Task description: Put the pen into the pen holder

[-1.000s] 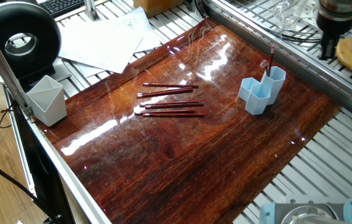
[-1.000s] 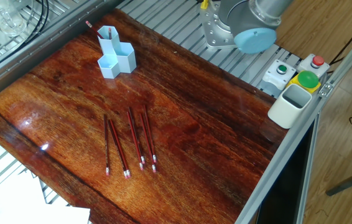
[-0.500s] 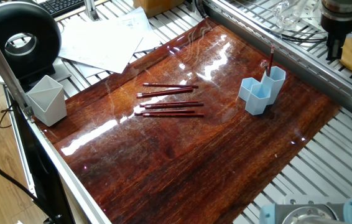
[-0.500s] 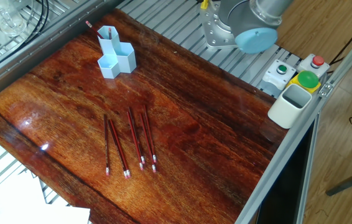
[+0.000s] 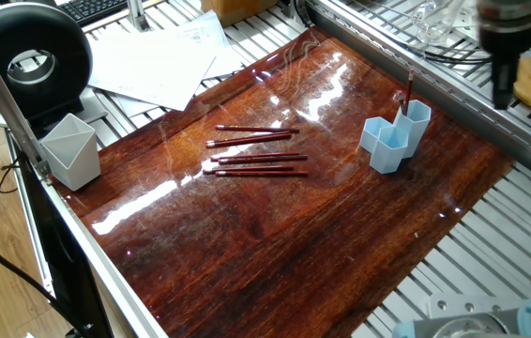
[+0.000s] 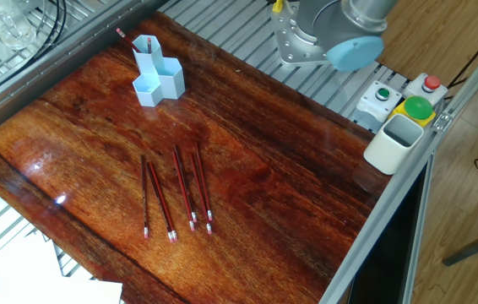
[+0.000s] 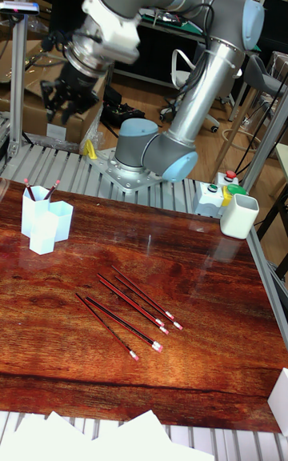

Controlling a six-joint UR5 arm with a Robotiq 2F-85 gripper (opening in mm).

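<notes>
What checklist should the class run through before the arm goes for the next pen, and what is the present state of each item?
1. Pens still to collect: several pens lie flat on the wooden table, not overlapping. Ok.
2. Pen holder upright: stands upright on the table. Ok.
3. Room in the holder: the tall fixed view shows two pens standing in the tallest tube; the lower tubes appear free. Ok.
4. Gripper empty: it is raised well above the table with nothing visible between the fingers, but blurred. Cannot tell.
5. Jaws open: partly.
6. Path to the pens: nothing stands between gripper and pens. Ok.
</notes>
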